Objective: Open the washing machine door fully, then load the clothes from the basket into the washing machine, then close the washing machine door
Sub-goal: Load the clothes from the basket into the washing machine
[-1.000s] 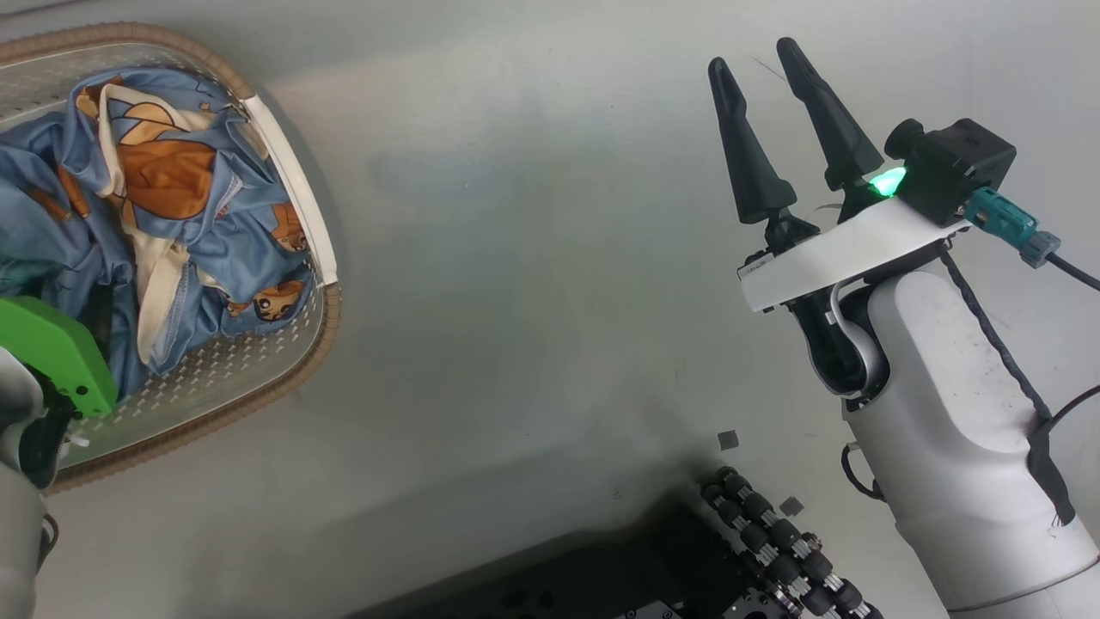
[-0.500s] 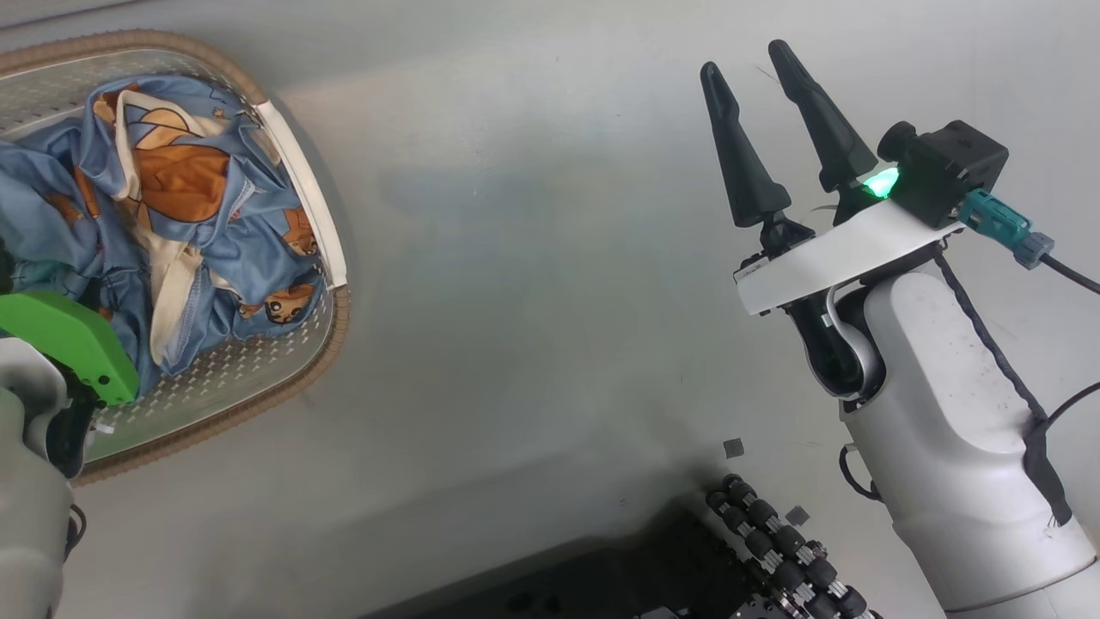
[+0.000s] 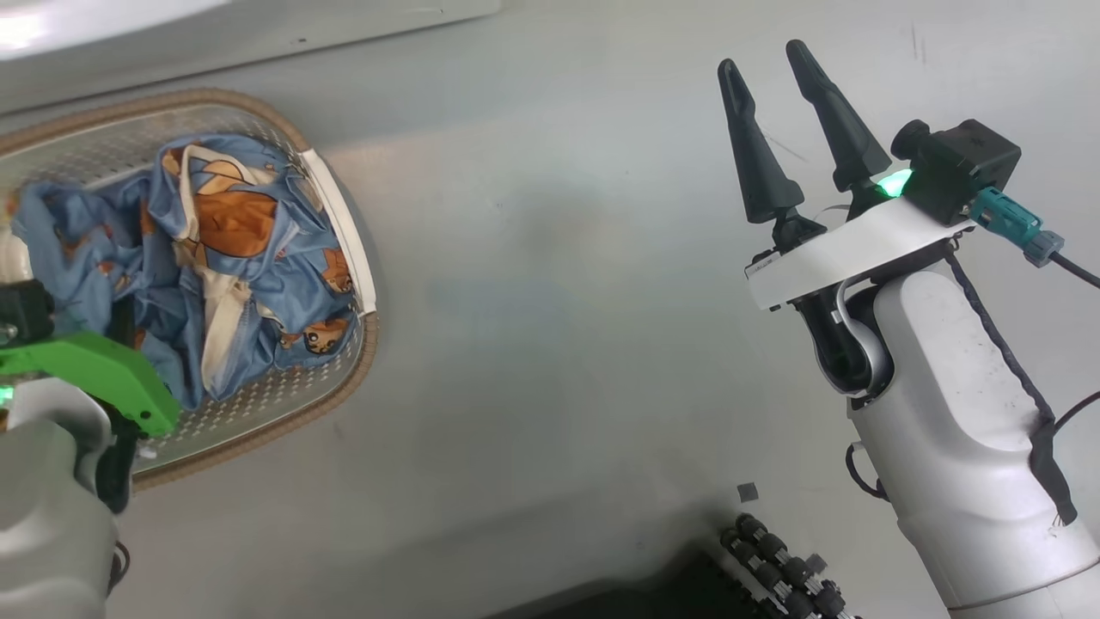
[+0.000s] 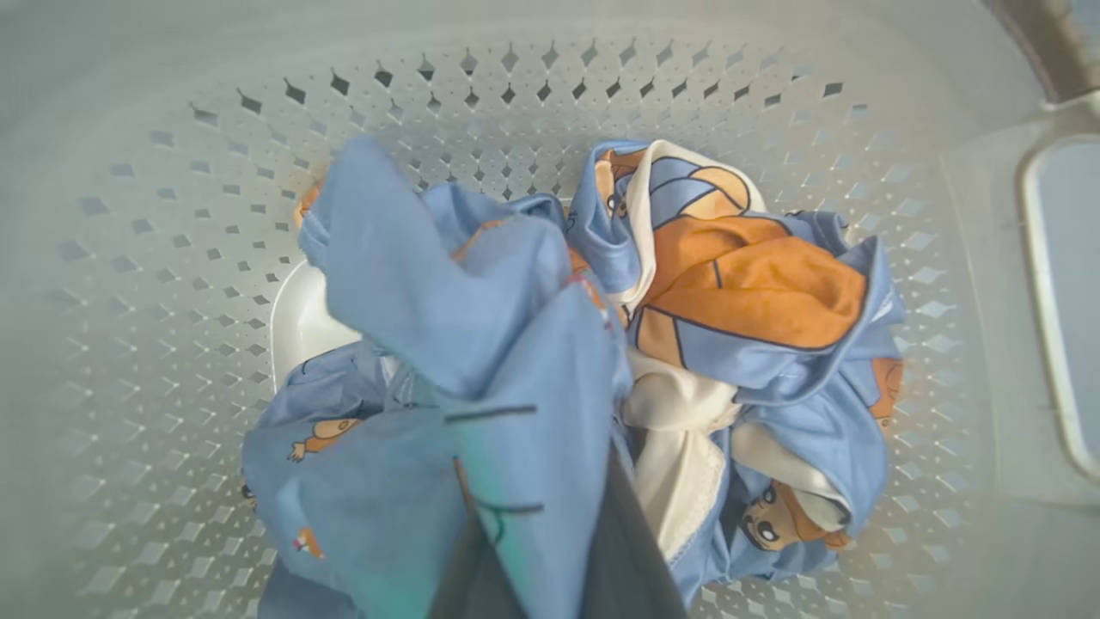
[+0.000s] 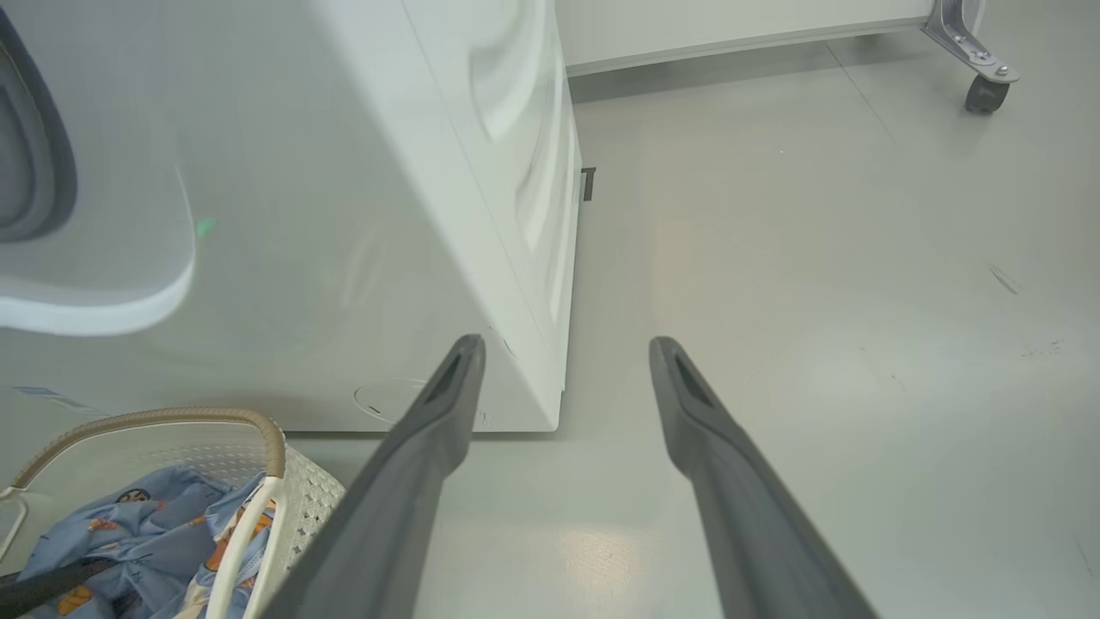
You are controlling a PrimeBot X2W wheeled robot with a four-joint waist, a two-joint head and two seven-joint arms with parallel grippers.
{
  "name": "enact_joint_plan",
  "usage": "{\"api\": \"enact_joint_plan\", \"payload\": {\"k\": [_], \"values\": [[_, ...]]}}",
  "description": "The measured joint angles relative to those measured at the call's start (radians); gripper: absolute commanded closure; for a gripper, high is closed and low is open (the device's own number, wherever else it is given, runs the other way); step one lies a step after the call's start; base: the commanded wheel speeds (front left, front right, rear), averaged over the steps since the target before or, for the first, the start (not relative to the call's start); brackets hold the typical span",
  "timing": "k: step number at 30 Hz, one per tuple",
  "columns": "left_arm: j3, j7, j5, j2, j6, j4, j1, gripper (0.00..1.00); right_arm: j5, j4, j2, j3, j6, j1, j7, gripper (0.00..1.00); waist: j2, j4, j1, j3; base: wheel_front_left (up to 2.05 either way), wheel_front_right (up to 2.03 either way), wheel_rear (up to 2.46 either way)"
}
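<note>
Our left hand [image 4: 550,516] is pinched shut on the blue clothes [image 3: 232,258], which lie in the basket [image 3: 371,340] at the left of the head view. Far right, our right hand [image 3: 763,56] hangs above the floor [image 3: 550,301], fingers apart.

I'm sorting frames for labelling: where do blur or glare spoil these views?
Left wrist view: the clothes nearest the lens are smeared, those behind sharp. Head view: glare in the top left corner, basket crisp. Right wrist view: soft sheen on the floor.
</note>
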Motion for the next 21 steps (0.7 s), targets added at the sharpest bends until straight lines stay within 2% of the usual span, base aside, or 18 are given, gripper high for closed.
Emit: {"api": "enact_joint_plan", "payload": {"k": [13,21], "values": [[-0.031,-0.126,-0.076,-0.034,0.000,-0.017,0.103,1.00,0.001,0.041,-0.025,-0.011,0.000,0.033,0.000,0.00,0.0000,0.040,0.0000,-0.160,0.00,0.00,0.00],[-0.033,-0.154,-0.119,-0.018,0.000,-0.071,0.184,1.00,0.012,0.066,-0.023,0.006,0.000,0.071,0.000,0.00,0.0000,0.064,0.0000,-0.271,0.00,0.00,0.00]]}}
